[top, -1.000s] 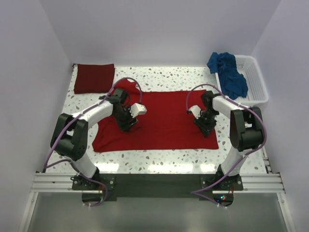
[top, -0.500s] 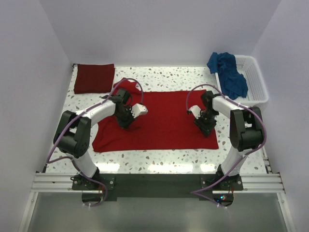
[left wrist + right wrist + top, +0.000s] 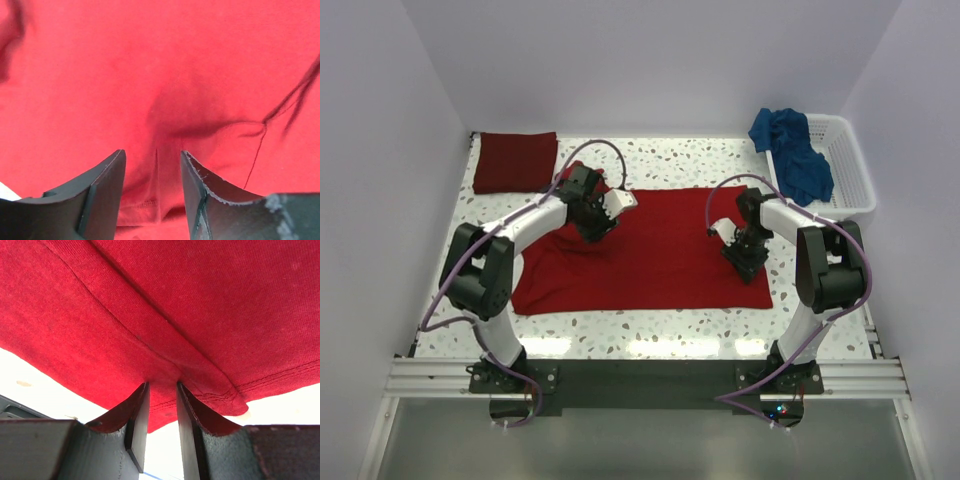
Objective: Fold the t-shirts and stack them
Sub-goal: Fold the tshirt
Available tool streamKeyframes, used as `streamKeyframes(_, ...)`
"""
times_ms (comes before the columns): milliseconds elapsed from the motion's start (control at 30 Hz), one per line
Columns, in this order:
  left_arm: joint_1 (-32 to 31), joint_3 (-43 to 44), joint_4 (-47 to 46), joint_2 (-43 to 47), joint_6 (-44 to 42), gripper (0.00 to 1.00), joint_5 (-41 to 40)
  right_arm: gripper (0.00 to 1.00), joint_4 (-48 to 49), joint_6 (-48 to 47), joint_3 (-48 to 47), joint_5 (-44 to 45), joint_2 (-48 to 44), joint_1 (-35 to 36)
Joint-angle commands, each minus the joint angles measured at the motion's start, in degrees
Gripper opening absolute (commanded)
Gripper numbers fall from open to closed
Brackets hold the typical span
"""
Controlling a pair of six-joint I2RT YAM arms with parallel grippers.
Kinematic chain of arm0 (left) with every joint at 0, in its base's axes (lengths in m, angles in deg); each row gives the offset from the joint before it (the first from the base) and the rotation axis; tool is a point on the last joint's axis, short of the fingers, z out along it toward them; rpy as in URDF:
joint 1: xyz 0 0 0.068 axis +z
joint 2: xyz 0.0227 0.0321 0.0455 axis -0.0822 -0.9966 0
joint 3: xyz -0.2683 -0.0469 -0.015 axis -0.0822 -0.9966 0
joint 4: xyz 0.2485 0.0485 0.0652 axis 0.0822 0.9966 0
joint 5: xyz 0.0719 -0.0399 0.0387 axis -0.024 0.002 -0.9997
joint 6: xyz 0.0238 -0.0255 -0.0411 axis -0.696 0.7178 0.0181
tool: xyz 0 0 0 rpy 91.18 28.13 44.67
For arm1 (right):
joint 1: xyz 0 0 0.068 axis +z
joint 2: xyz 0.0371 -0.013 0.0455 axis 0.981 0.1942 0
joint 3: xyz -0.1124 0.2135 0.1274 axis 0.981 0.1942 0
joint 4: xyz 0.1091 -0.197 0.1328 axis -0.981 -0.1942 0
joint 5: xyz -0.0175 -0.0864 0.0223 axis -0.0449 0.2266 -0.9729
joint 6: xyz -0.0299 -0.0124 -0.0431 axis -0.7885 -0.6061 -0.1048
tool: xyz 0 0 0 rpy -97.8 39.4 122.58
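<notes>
The bright red t-shirt (image 3: 660, 250) lies spread on the table's middle. My left gripper (image 3: 595, 230) is open over its upper left part. In the left wrist view the left gripper (image 3: 152, 160) straddles a small ridge of the bright red t-shirt (image 3: 150, 60) without clamping it. My right gripper (image 3: 746, 262) is near the shirt's right edge. In the right wrist view the right gripper (image 3: 162, 387) is part open over the bright red t-shirt (image 3: 200, 300) by its hem. The maroon t-shirt (image 3: 515, 160) lies folded at the back left. The blue t-shirt (image 3: 792, 150) is crumpled over the basket.
A white lattice basket (image 3: 848, 165) stands at the back right against the wall. Walls close in the table on the left, back and right. Speckled table top (image 3: 660, 160) shows behind and in front of the red shirt.
My left gripper has moved back and slightly right over the red shirt, from its left middle toward its upper left. The right arm has not moved.
</notes>
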Motion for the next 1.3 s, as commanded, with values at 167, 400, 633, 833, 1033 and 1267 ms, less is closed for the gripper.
streamKeyframes(167,11.06,-6.79,-4.42,14.8,5.65,0.58,2.97,0.32,-1.37,-0.65,-1.18,1.4,-2.96,0.21)
streamKeyframes(400,13.02,-13.99,2.44,19.02,1.7,0.56,8.61,0.31,-1.82,-0.21,-3.47,1.05,-1.91,0.3)
streamKeyframes(633,13.03,-21.73,5.61,14.64,-1.8,0.55,4.93,0.31,1.69,-0.13,1.27,3.25,-0.15,2.32)
streamKeyframes(833,13.03,-28.66,4.91,14.36,-6.29,0.54,0.97,0.31,1.71,-0.39,7.24,3.95,-2.07,5.31)
streamKeyframes(1033,13.03,-31.41,8.59,17.61,-10.77,0.54,0.43,0.33,-5.21,-2.14,9.72,-2.88,-5.68,6.81)
streamKeyframes(1267,14.96,-14.02,11.95,17.36,-8.42,0.59,8.26,0.43,-12.46,-2.42,-9.31,-13.98,-7.36,0.06)
